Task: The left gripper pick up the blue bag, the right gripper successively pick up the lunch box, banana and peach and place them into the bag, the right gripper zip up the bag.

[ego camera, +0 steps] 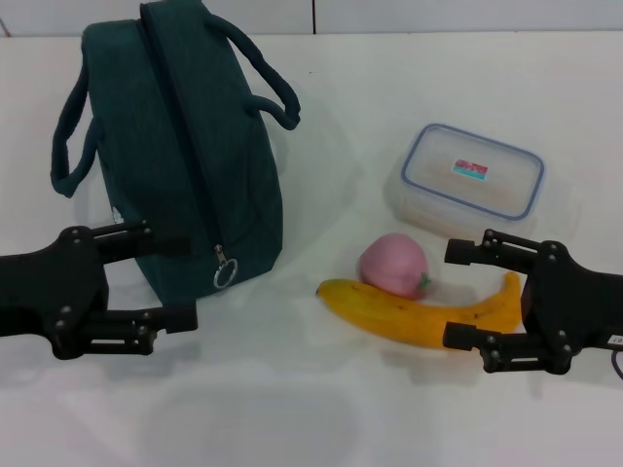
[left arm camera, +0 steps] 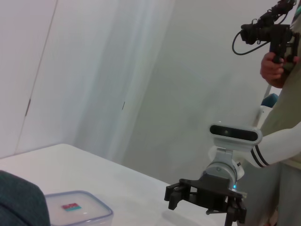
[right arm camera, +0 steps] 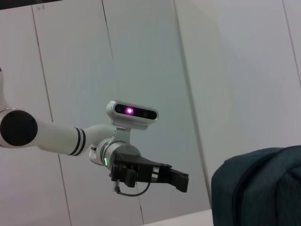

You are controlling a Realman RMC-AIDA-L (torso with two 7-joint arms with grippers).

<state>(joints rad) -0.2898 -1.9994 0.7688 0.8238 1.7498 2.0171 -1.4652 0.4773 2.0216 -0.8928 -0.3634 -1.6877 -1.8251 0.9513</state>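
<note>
Nearest to us in the head view, the left gripper (ego camera: 183, 280) hovered low at the left, its two black fingers spread wide with nothing between them, the upper fingertip just in front of the lower corner of the blue bag (ego camera: 185, 146). Opposite it, the right gripper (ego camera: 458, 294) hung at the right with its jaws equally wide and empty; the banana's (ego camera: 419, 316) stem end lay well below its fingers, and neither finger touched the fruit. The banana lay on the white table (ego camera: 292, 409), curving toward the right, and the pink peach (ego camera: 393, 265) sat just behind its middle, apparently touching it. The bag stood upright behind the left gripper, zipper closed, the metal ring pull (ego camera: 224, 273) hanging at its near end and the two loop handles arching out to either side. Farther back on the right, well apart from the bag, the lunch box (ego camera: 474, 172) rested flat with its blue-rimmed lid on. In the left wrist view we also saw a person holding a black handheld device beyond the table.
</note>
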